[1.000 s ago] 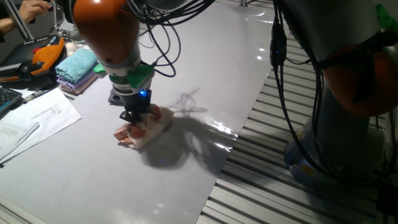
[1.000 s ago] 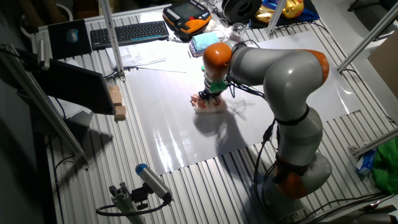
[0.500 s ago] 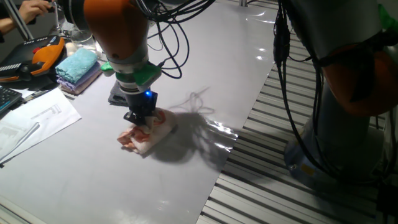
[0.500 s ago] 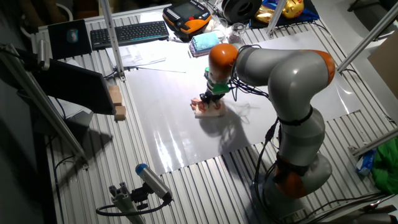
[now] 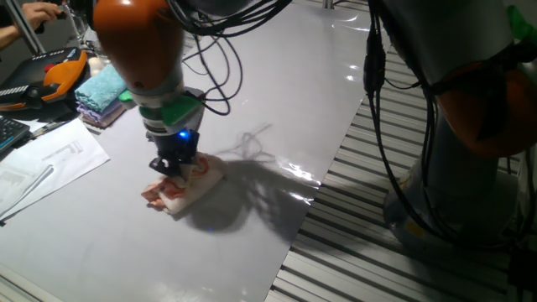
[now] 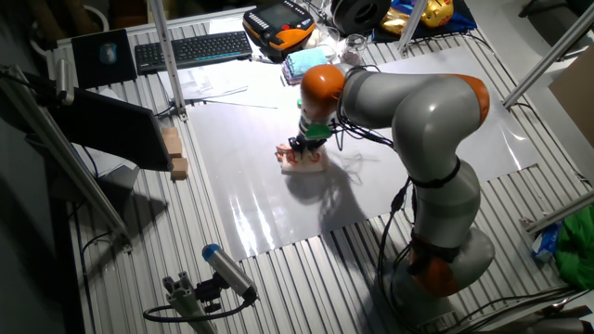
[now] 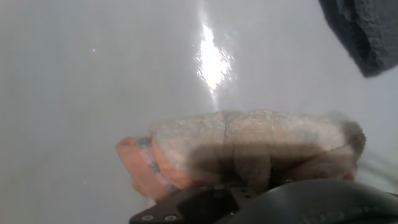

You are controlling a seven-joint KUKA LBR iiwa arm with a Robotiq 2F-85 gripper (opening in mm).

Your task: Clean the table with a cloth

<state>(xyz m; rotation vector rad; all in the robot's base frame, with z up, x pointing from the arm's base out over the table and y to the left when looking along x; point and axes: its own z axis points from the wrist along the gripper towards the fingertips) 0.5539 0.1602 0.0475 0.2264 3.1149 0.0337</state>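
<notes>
Robotics lab, no question. Big orange-and-grey robot arm [image 6: 418, 111] bolted by a glossy white worktop [image 6: 269, 176], all sitting on slatted metal grating [image 6: 121, 260]. Cables [image 5: 377, 101] draped along the arm. At the far end: keyboard [image 6: 193, 49], orange handheld controller [image 6: 278, 23], loose papers [image 5: 42, 164]. Aluminium frame posts [image 6: 165, 56] alongside, plus a camera on a stand [image 6: 218, 274] w/ blue tip, aimed at the worktop.
</notes>
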